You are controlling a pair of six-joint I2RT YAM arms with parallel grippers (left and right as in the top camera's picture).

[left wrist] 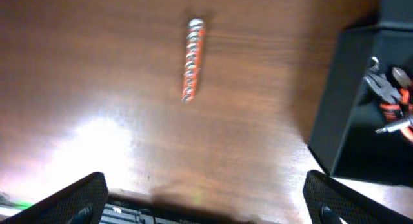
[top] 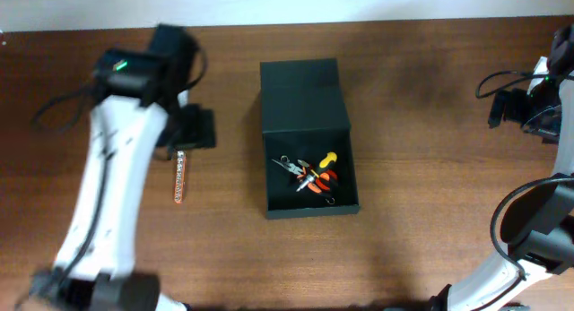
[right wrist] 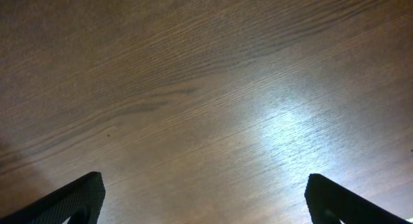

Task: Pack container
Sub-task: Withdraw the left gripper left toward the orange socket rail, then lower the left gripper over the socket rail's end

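Saw container [top: 305, 142] open at mid bench [top: 421, 185], lid [top: 300, 94] flipped far, w/ tools [top: 314, 178] in near half. Noted strip [top: 180, 177] lying left of it, left pincer [left wrist: 206, 208] spread wide nr strip, right pincer [right wrist: 206, 204] wide too at far right.

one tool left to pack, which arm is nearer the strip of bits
Left. The left arm holds its jaws well above the strip of bits; the right arm sits far off, across the box.
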